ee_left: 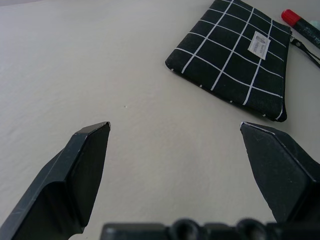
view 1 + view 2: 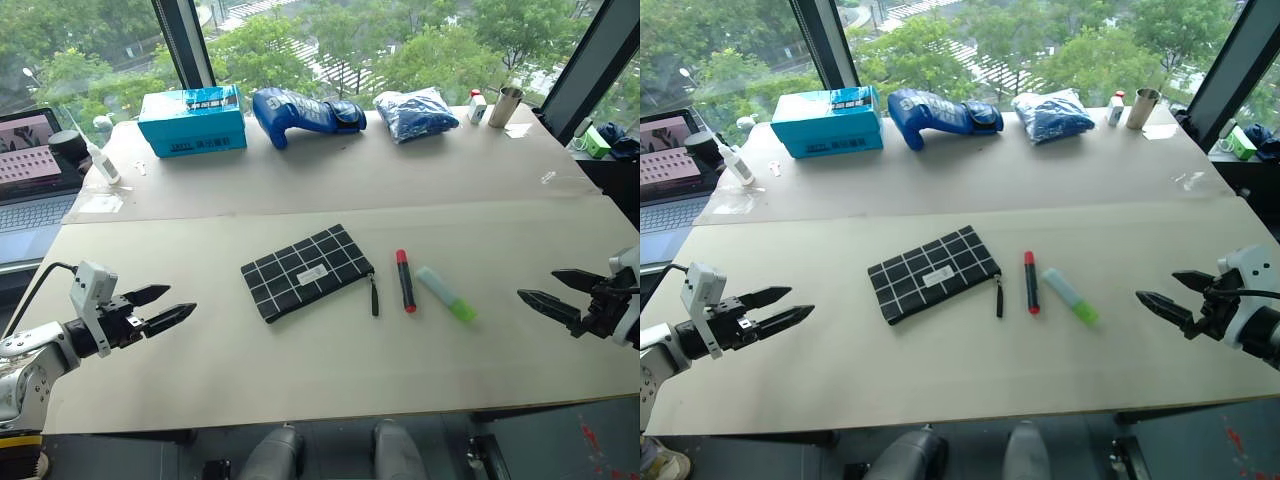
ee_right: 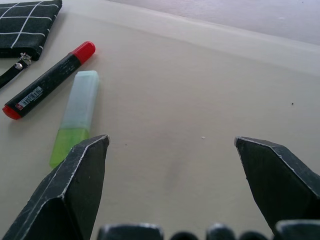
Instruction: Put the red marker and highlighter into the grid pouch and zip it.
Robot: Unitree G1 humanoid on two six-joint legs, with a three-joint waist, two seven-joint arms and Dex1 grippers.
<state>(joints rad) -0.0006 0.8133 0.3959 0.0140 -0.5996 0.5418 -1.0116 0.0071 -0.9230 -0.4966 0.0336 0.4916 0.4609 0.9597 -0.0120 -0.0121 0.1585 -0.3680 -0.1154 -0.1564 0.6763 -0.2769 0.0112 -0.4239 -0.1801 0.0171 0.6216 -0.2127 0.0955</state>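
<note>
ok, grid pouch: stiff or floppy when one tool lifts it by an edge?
Probably floppy: the grid pouch lies flat and thin on the table, like empty fabric, so it would likely sag. Likely light too, with no bulge showing. The zipper strap trails loose off its end and may swing.

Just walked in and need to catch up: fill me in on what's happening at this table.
Nothing is being handled yet. The left gripper and right gripper hover open at opposite ends of the table, both empty. In the middle lies the grid pouch, flat, its zipper strap pointing toward the robot. Beside it, to the robot's right, lie the red marker and then the highlighter, both still outside the pouch.
</note>
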